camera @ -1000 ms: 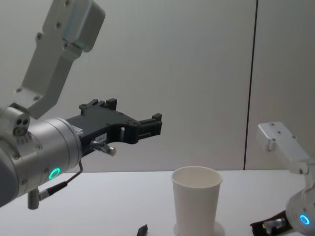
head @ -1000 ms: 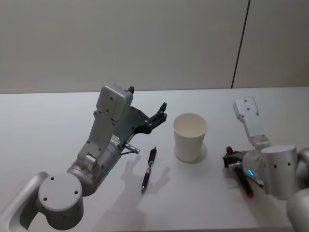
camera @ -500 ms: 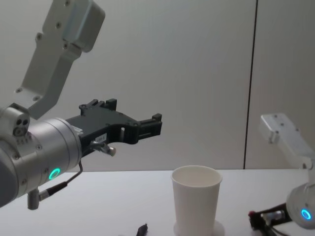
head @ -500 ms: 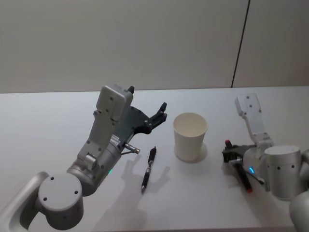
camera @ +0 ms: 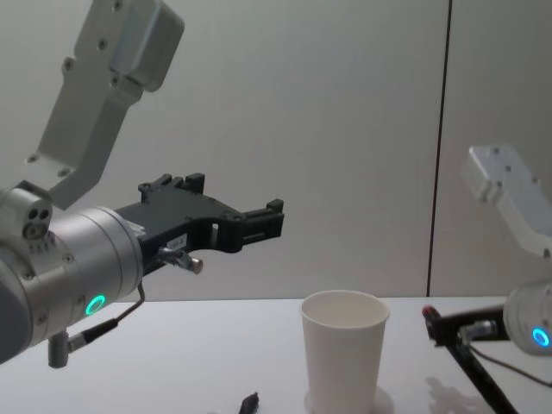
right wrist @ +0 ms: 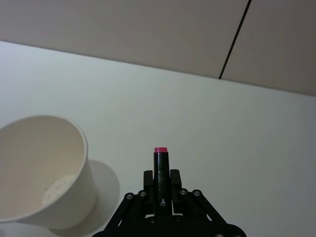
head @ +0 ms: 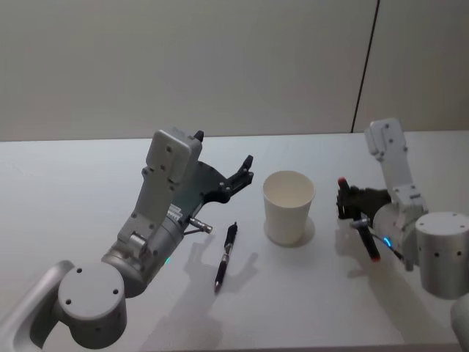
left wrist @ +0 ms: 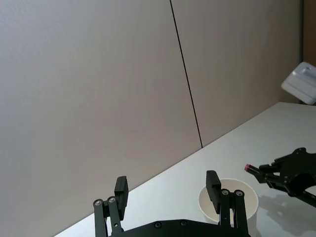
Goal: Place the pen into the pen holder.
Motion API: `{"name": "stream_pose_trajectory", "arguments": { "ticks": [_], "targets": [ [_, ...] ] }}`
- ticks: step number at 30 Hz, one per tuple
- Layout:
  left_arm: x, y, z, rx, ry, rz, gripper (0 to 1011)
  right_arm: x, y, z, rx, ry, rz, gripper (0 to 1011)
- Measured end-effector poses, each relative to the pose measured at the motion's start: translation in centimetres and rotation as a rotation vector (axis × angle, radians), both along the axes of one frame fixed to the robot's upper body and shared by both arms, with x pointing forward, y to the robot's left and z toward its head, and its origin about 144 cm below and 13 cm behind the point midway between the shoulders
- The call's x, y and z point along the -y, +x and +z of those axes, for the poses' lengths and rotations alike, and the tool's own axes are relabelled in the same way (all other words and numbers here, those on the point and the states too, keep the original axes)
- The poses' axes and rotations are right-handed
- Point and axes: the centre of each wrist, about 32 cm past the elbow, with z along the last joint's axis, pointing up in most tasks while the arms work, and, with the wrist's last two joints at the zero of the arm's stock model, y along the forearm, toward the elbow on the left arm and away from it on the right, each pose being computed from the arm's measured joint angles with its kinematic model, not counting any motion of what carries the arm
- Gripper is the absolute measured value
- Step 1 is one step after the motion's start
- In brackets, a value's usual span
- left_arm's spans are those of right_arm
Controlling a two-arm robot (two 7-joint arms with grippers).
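Where table (head: 73,172) meets grey wall (head: 183,66), cup (head: 288,209) upright

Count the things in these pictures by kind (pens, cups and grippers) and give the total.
Pens: 2 (black pen lying on the table; red-tipped pen held in the right gripper)
Cups: 1 (white paper cup)
Grippers: 2 (left gripper with jaws open above the table; right gripper beside the cup)
Total: 5

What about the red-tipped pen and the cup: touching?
Apart. The head view shows bare table between the red-tipped pen in the right gripper and the cup.
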Motion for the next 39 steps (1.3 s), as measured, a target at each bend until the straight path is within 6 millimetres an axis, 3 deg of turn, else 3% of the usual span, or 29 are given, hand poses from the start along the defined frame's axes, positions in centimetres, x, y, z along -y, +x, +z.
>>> {"name": "stream_pose_trajectory", "arguments": {
  "ticks": [19,39],
  "targets": [
    [0.0,0.0,0.0,0.0,0.0,0.0,1004,1.0,0.9,1.1,0.302,0.065,0.135,184],
    [0.0,0.0,0.0,0.0,0.0,0.0,1004,0.6,3.5,0.5,0.573,0.197,0.275,184]
  ]
}}
